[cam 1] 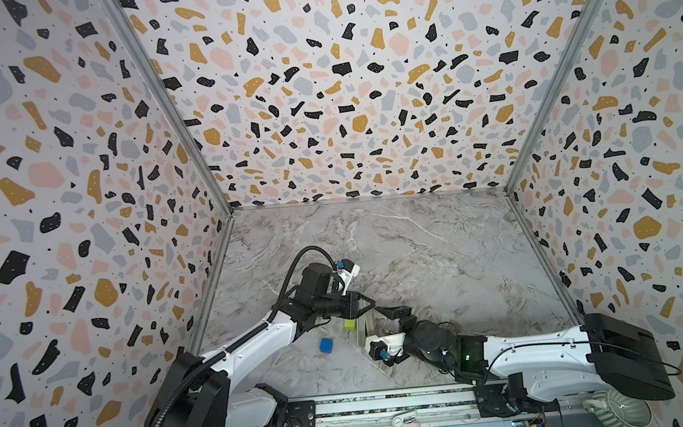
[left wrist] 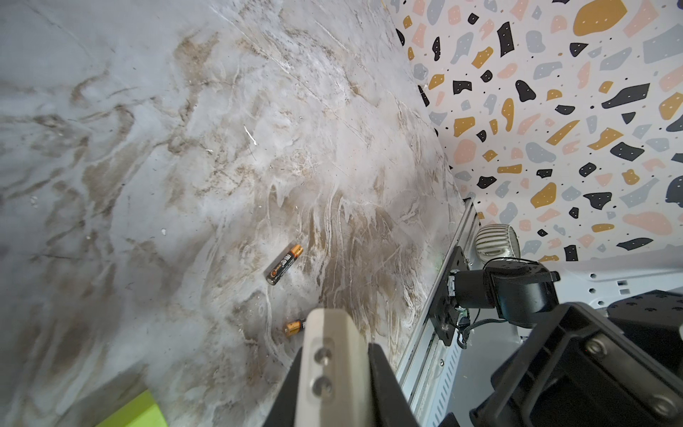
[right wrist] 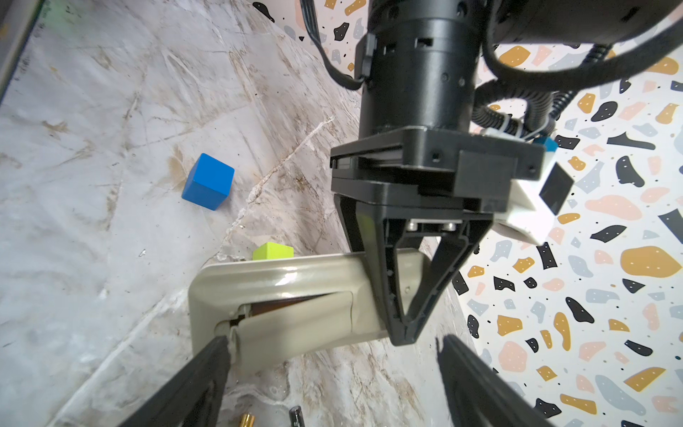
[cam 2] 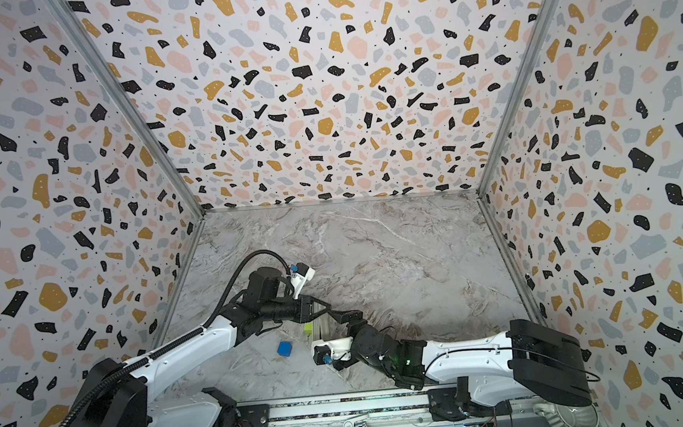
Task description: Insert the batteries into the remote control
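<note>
The remote control [right wrist: 288, 295] is a pale slim handset held on its long edge low over the marble, back towards the right wrist camera. Its battery cover [right wrist: 295, 325] is partly lifted, with a dark gap showing. My left gripper [right wrist: 403, 329] is shut on one end of the remote control [left wrist: 329, 355]. My right gripper [right wrist: 332, 369] is open, and one of its fingers [right wrist: 210, 366] touches the cover's free end. Two batteries lie on the table, one [left wrist: 284, 264] in full view and one [left wrist: 294, 327] half hidden behind the remote. In both top views the two grippers [cam 1: 370, 304] [cam 1: 395, 313] meet over the remote [cam 1: 363, 327].
A green cube [cam 1: 350, 325] sits right behind the remote and a blue cube [cam 1: 326, 345] lies a little to its left. The metal rail [cam 1: 388, 402] runs along the front edge, with a white ribbed bowl [cam 1: 618, 409] beyond it at the right. Patterned walls enclose three sides.
</note>
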Robot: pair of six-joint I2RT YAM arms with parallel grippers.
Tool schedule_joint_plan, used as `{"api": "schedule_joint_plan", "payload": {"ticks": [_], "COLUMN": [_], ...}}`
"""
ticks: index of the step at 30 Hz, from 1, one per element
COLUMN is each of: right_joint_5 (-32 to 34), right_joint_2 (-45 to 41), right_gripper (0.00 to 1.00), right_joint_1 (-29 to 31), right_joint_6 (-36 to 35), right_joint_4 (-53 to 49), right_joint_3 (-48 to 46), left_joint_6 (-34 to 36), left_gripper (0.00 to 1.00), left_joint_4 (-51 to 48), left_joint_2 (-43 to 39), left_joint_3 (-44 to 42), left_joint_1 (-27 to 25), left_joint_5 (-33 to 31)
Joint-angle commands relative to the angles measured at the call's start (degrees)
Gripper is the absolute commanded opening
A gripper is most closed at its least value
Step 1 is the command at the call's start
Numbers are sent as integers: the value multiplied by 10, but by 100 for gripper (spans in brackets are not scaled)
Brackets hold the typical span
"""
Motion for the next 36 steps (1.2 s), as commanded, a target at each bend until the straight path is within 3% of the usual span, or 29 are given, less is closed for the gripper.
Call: {"api": "schedule_joint_plan", "payload": {"ticks": [1,36], "right_joint_5": [41,27], "right_joint_2": [-21,40], "right_gripper": [90,90], "right_joint_1": [-14,-39], "right_joint_6": [-1,21], "right_joint_4": [48,34], "right_joint_3": [6,24], "left_joint_6": [0,-15], "left_gripper": [0,0], "left_joint_4": [-26,51], "left_joint_2": [9,82], "left_joint_3": [-2,32], "left_joint_1": [1,29], "left_joint_5": [27,42]}}
